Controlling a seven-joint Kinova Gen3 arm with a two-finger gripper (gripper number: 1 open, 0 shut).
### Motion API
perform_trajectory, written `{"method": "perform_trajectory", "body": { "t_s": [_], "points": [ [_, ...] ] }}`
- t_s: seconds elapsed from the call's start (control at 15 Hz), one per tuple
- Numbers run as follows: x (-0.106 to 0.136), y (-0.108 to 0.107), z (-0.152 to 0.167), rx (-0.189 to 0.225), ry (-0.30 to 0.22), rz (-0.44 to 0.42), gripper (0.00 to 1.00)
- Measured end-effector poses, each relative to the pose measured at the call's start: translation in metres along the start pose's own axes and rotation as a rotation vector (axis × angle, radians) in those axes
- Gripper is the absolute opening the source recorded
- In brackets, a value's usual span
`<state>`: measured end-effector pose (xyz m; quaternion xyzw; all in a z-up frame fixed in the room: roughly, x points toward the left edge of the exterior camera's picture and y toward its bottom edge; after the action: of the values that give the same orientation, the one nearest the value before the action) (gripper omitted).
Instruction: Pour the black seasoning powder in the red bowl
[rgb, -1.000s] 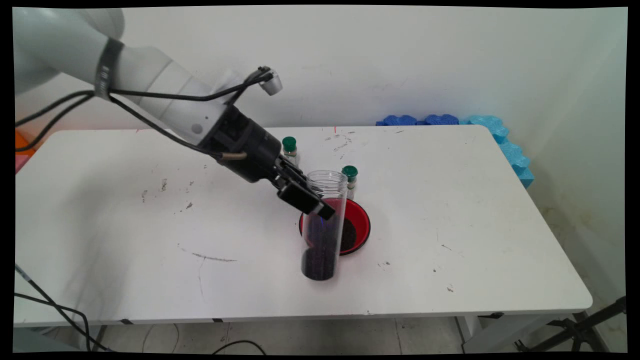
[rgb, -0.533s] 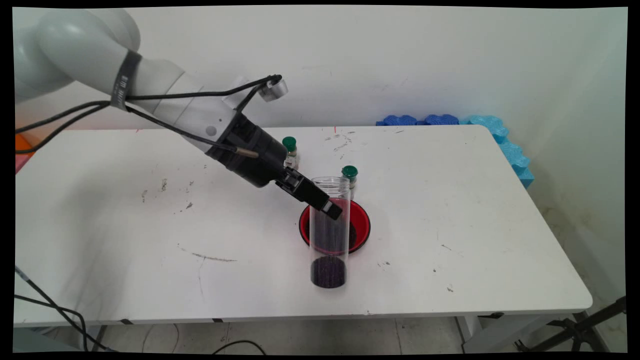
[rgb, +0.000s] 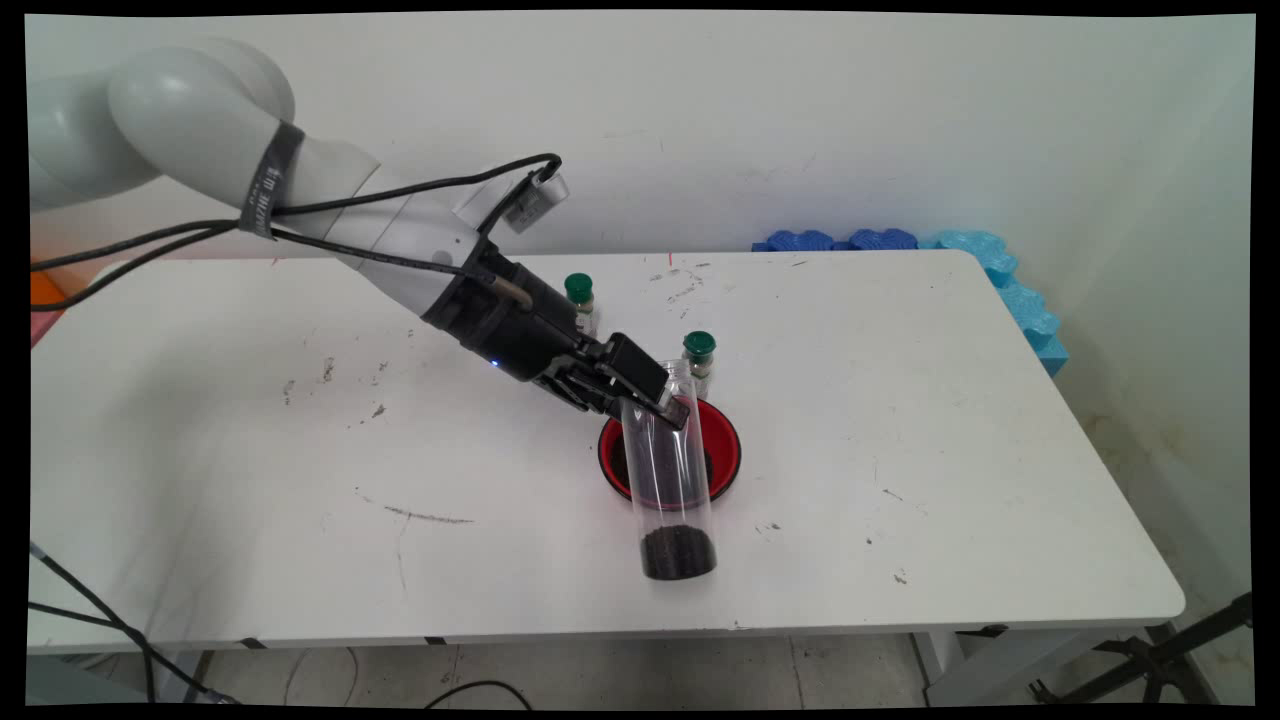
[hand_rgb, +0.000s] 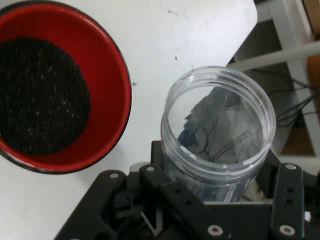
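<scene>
One clear plastic jar (rgb: 668, 470) sits clamped near its rim in our end effector (rgb: 650, 395), tilted above the tabletop (rgb: 900, 420) before the red bowl (rgb: 725, 445). We judge it light, stiff, slippery-walled; dark grains (rgb: 678, 553) weight its bottom.

White arm (rgb: 300, 200) reaching in from upper left, angled downward, gripper (rgb: 655, 400) jaws clamped shut.

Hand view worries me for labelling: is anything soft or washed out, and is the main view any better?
Hand view: the clear jar rim and red bowl read well, though the bright table washes out; main view: even light, soft shadow under the arm, the jar crisp.
</scene>
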<state>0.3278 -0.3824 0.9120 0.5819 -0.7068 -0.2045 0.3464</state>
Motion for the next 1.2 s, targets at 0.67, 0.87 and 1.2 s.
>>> {"method": "perform_trajectory", "body": {
  "t_s": [0.67,0.87,1.2],
  "points": [
    [-0.001,-0.012,0.007,-0.046,0.000,-0.425,0.00],
    [-0.002,-0.013,0.007,-0.062,-0.003,-0.541,0.00],
    [-0.003,-0.016,0.008,-0.090,-0.003,-0.734,0.00]
  ]
}}
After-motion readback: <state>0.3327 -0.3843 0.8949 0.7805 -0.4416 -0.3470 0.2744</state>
